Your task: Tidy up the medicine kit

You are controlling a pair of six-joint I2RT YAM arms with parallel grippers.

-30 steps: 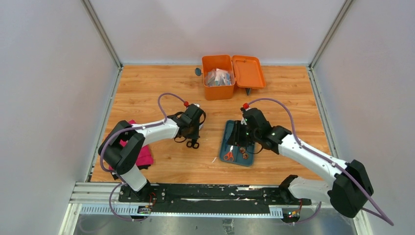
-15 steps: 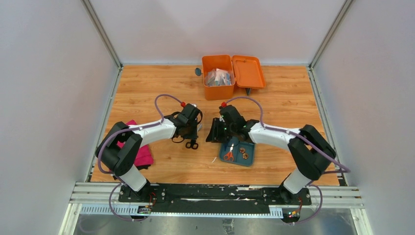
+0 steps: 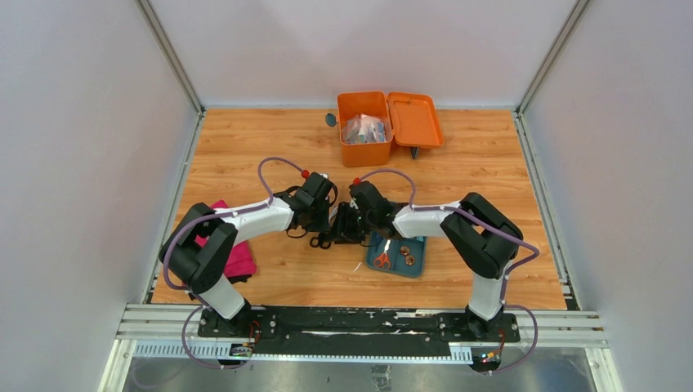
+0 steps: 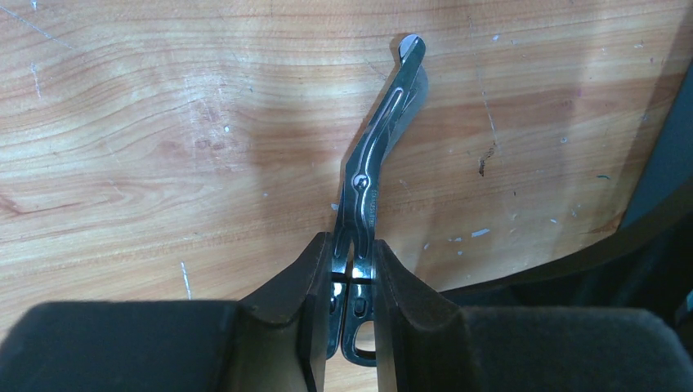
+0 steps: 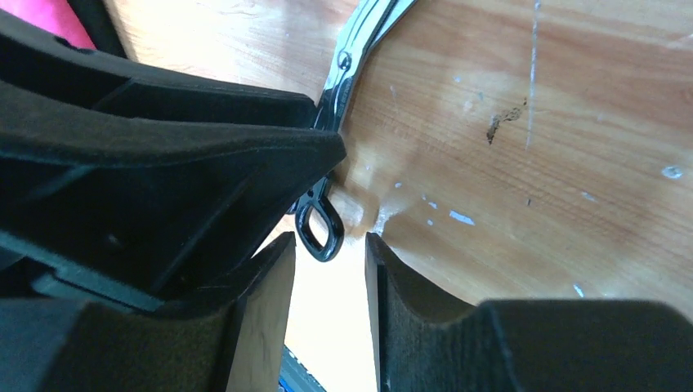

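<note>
Pale walls close in a wooden table (image 3: 245, 147), and we take the teal tray (image 3: 406, 267) near its middle as our marker. Far beyond the tray, close to the back wall, stands the medicine kit (image 3: 364, 135). Its lid (image 3: 415, 119) is thrown open flat to the right, and clear packets (image 3: 364, 129) fill the box. Inside the tray we see red scissors (image 3: 382, 260) and a few small brown pieces too small to name.

Just off the tray's left edge, the two arms meet over the wood. The left gripper (image 4: 353, 278) has its jaws pressed onto a pair of metal shears (image 4: 372, 175), pinching them below the pivot. The angled blades reach forward over the table, and whether they touch it we cannot tell.

The right gripper (image 5: 328, 249) faces the left one almost nose to nose. Its jaws are slightly spread, and one black finger loop of the shears sits at the mouth of the gap without being pinched.

Well to the left of the tray, a pink cloth (image 3: 237, 253) lies partly under the left arm.
</note>
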